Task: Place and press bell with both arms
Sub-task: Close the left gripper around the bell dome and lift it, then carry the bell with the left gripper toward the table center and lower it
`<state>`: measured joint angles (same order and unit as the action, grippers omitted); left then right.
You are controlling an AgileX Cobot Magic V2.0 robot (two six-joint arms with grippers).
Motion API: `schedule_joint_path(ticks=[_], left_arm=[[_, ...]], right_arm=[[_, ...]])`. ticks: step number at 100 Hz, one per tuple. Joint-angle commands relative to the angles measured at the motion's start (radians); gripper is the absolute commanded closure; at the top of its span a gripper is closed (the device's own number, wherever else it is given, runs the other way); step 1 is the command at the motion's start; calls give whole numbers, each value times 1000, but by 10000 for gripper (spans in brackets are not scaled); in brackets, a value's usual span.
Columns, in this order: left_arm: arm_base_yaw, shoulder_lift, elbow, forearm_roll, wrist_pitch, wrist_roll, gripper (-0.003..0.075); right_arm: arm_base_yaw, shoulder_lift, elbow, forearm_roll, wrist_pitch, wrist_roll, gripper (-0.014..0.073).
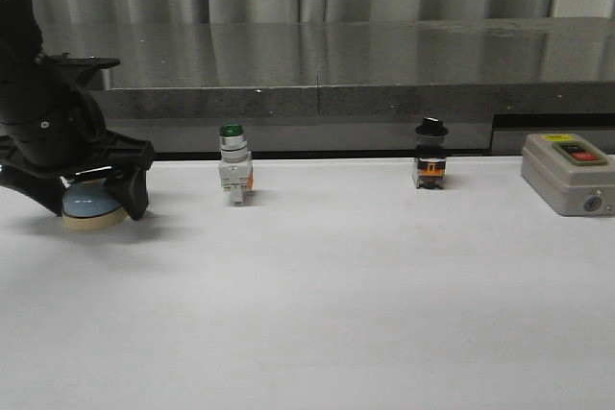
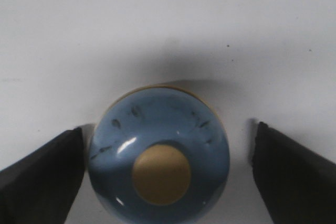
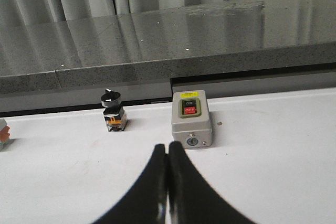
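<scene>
Left end effector (image 2: 167,174) astride bell (image 2: 157,156), gaps both sides.

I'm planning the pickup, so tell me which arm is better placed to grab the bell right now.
Left. The left gripper already straddles the bell, fingers open on either side, apart from it. The right gripper is shut, facing the grey switch box.

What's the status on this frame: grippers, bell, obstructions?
Left gripper open, straddling bell, gaps both sides. Right gripper shut, empty, facing grey switch box. Bell on table, nothing blocking.
</scene>
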<state>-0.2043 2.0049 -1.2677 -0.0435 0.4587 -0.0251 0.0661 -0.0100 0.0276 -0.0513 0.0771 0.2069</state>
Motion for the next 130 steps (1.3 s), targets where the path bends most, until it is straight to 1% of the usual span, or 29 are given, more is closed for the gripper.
schedule_joint_path(ticks=[1,6,18,25,30,53,70,85,102,118,130], left_arm=[[-8,-47,-25,-10,-32,-2,181],[-8,-49,-25,-10,-32,-2,228],[-8,-49,-25,-10,-25,-2,372],[-8,-53,-25,-10,-19,-2,422],[-8,-60,-27,-10,-12,-2,440],[-8,-140,-27,-10,55,-2,443],[-8,-228,-27,-10,152,-2,443],[-28,-304,-25,-6,231,-2,444],[-98,-364,-25,-6,254,-2,448],[-208,-368,-25,-6,255,-2,448],[-299,-368,-25,-6,214,-2,448]], right_arm=[[-8,-21,-19,-10,-86,-3,658],[-8,-21,-19,-10,-86,-3,658],[-8,-21,-19,-10,-86,-3,658],[-8,-21,-19,-10,-86,-3,658],[-8,-21,-19,-10,-86,-3,658],[-8,-21,-19,-10,-86,-3,658],[-8,-21,-19,-10,-86,-3,658],[-8,-21,-19,-10,-86,-3,658],[-8,-21,-19,-10,-85,-3,658],[-8,-21,-19,-10,-85,-3,658],[-8,-21,-19,-10,-85,-3,658]])
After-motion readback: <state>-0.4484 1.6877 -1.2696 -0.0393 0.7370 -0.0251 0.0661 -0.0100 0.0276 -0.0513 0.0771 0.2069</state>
